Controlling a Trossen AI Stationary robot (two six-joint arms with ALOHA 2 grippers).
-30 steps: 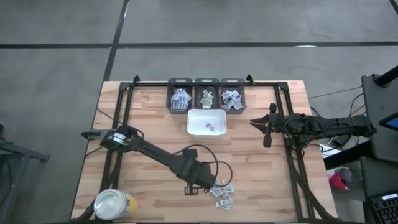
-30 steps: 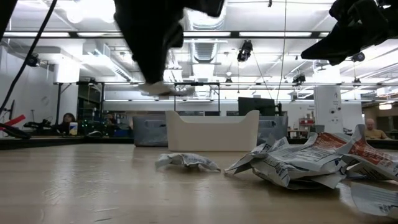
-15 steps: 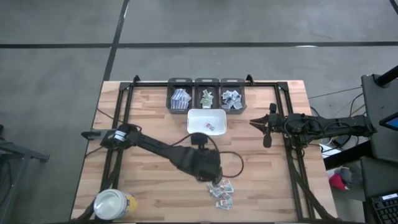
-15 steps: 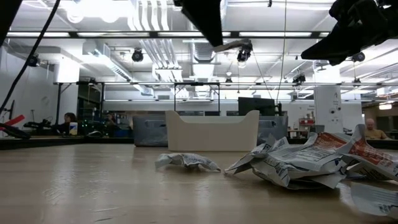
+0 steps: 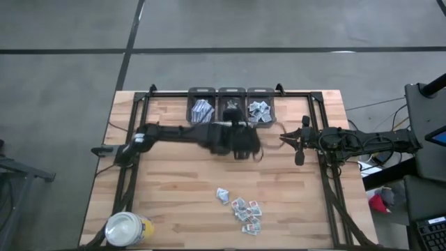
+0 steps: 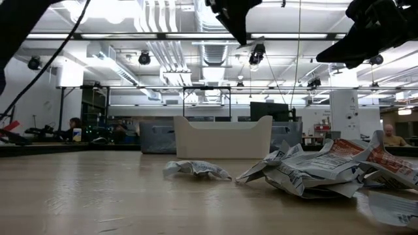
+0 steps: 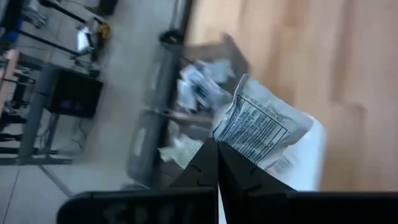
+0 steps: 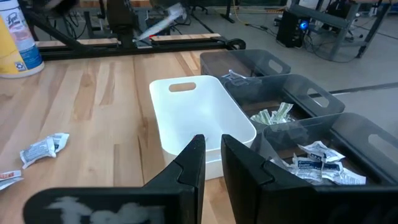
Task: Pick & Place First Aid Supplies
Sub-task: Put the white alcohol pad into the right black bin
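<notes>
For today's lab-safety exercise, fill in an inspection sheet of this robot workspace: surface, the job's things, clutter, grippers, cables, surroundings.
Surface: wooden table, bare planks over most of it.
Job's things: loose packets in a pile near the front edge; three grey bins at the back hold sorted packets; white tray in front of them.
Clutter: yellow jar with white lid at the front left corner.
Grippers: left gripper over the tray, jaws shut on a packet; right gripper waits right of the tray, jaws narrowly apart, holding nothing.
Cables: a black cable runs off the table's right side.
Surroundings: concrete floor; people seated at desks far behind.
</notes>
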